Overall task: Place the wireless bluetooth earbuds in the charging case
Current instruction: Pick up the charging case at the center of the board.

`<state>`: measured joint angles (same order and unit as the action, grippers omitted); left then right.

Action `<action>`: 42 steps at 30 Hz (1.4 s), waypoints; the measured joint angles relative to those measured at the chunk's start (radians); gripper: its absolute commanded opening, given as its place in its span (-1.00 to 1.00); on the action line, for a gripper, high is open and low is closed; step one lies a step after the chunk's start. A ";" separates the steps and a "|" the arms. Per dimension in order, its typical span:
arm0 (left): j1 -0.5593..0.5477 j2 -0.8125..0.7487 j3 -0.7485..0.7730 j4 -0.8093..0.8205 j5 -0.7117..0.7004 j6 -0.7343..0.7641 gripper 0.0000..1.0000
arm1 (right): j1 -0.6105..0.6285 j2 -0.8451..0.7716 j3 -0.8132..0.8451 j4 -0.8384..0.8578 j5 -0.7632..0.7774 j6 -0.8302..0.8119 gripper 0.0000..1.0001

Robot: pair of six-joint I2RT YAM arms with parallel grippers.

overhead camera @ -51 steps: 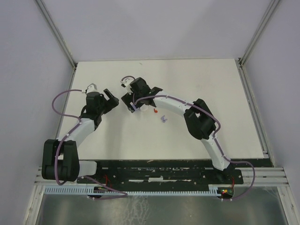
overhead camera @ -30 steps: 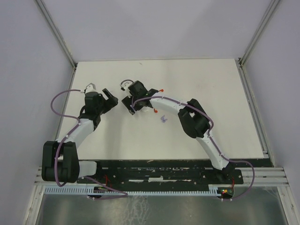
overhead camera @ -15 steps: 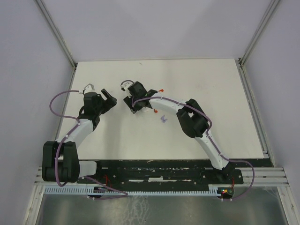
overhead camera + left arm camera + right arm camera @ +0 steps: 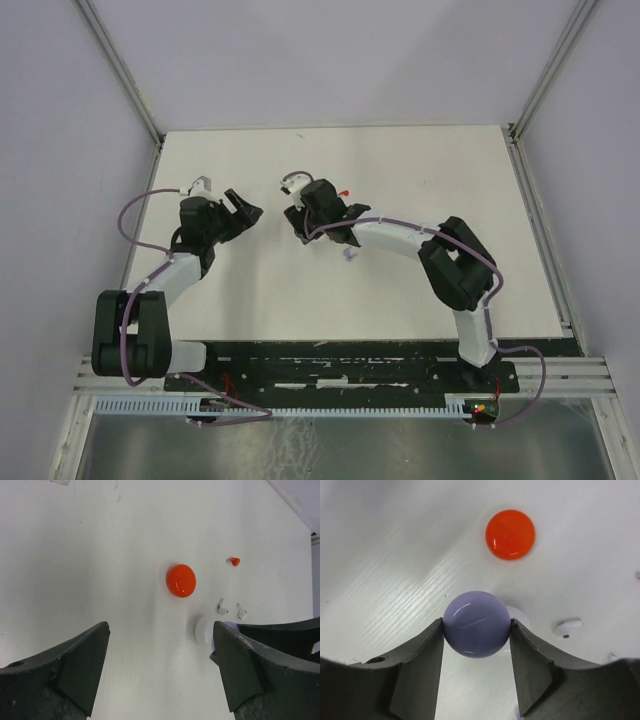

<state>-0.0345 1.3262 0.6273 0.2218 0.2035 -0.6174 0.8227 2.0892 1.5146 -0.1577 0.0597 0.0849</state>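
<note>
In the right wrist view my right gripper (image 4: 476, 630) is shut on a round, glossy lavender charging case (image 4: 476, 624), one finger on each side. A white round case (image 4: 519, 614) peeks out just behind it, and a red round case (image 4: 510, 534) lies farther off. A white earbud (image 4: 567, 627) lies to the right. In the left wrist view my left gripper (image 4: 160, 632) stands open over bare table, short of the red case (image 4: 180, 580), the white case (image 4: 203, 630), two white earbuds (image 4: 222, 609) and a red earbud (image 4: 233, 561). A lavender earbud (image 4: 348, 254) lies beside the right arm.
The white table (image 4: 430, 270) is walled by light panels at the back and on both sides. The two grippers face each other at the table's left centre, the left one (image 4: 243, 208) a short way from the right one (image 4: 303, 222).
The right gripper has shut on the lavender case, and its arm has swung a little to the right. The left gripper has edged right and stays open.
</note>
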 measured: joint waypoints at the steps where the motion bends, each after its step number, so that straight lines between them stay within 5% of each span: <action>1: -0.001 0.011 -0.007 0.027 0.029 -0.006 0.80 | -0.002 -0.034 -0.029 0.015 0.002 0.000 -0.02; 13: -0.180 0.112 -0.038 0.277 0.182 -0.119 0.72 | -0.026 -0.399 -0.325 0.193 -0.004 0.008 -0.05; 27: -0.259 0.174 -0.042 0.524 0.266 -0.260 0.69 | -0.027 -0.456 -0.389 0.171 -0.087 0.016 -0.05; 42: -0.336 0.255 -0.045 0.673 0.319 -0.342 0.37 | -0.048 -0.456 -0.407 0.171 -0.103 0.018 -0.06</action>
<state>-0.3706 1.5814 0.5819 0.8948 0.5220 -0.9596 0.7746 1.6333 1.1080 0.0132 -0.0437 0.1032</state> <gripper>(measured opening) 0.723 0.586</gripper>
